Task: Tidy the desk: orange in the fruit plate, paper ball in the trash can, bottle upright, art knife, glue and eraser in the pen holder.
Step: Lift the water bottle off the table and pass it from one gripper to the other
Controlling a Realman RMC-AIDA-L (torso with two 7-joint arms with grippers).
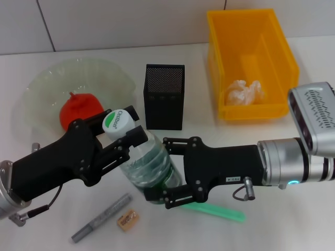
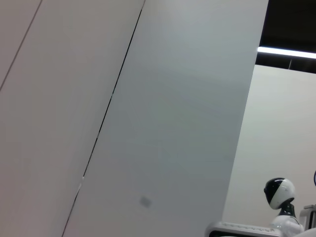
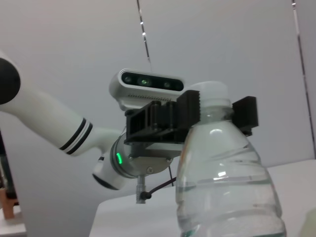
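Bottle [image 1: 148, 168] sits near the centre of the head view, tilted with its white-and-green cap [image 1: 118, 121] pointing toward the upper left of the frame, and the left gripper holds it. From the lower left, the left gripper [image 1: 127, 141] is clamped on the neck just under the cap, its black fingers on either side. From the right, the right gripper [image 1: 163, 170] is open around the bottle's ribbed body, 1 finger across the top side and 1 beneath, near the green label. In the right wrist view the clear bottle [image 3: 227, 173] fills the lower right of the frame, and the left gripper [image 3: 217, 111] shows behind it with black pads pressed against the neck on both sides. The left wrist view shows wall panels and a distant room. In the upper left of the head view the orange [image 1: 79, 109] lies in the pale-green fruit plate [image 1: 39, 86]. The black mesh pen holder [image 1: 164, 97] stands upright at upper centre, just behind the bottle. In the upper right, the paper ball [image 1: 244, 92] lies inside the yellow trash can [image 1: 251, 63]. Along the bottom of the frame, on the white desk [image 1: 293, 219], a grey pen-like tool [image 1: 102, 217] lies diagonally, the small tan eraser [image 1: 127, 220] rests just beside it, and a green stick [image 1: 217, 212] lies under the right gripper.
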